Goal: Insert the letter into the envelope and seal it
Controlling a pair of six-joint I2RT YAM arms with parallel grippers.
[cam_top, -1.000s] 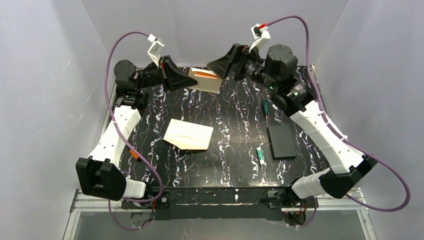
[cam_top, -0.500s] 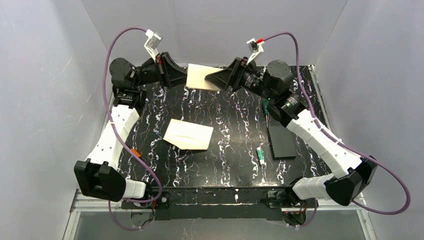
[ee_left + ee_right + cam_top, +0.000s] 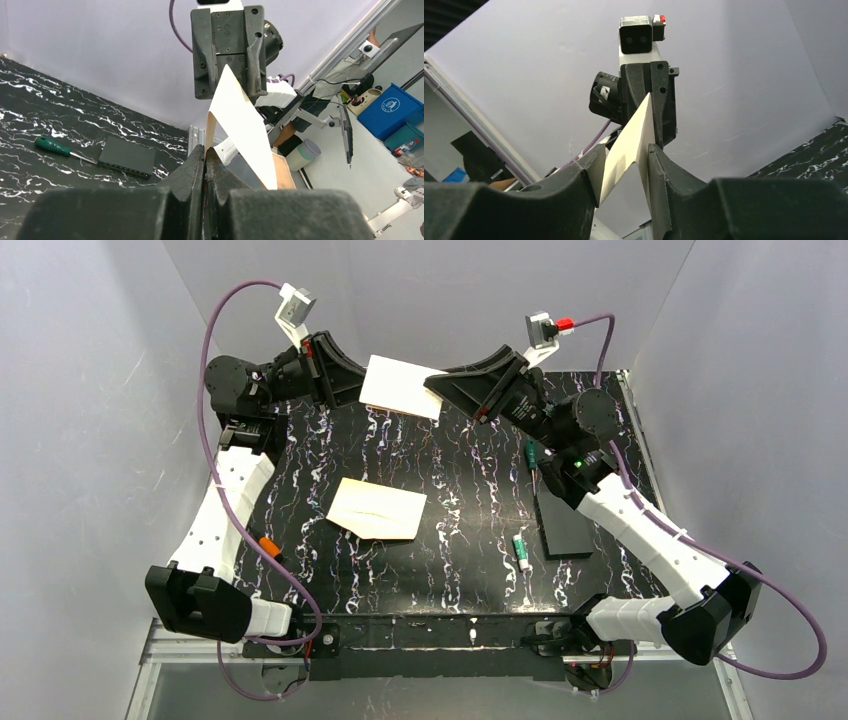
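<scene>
We count one letter [image 3: 400, 387], left claw [image 3: 360, 390] clamped on it, right claw [image 3: 441, 386] apart around it; one envelope [image 3: 377, 510] on tabletop [image 3: 470, 490]

Tan letter [image 3: 400, 387] hangs tilted above the table's back; cream envelope [image 3: 377, 508] lies flat mid-table.

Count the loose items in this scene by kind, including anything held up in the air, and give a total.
Paper pieces: 2 (letter held in the air, envelope lying flat)
Screwdriver, green handle: 1
Flat black block: 1
Small green-and-white tube: 1
Small orange item, partly hidden by the left arm: 1
Total: 6
</scene>
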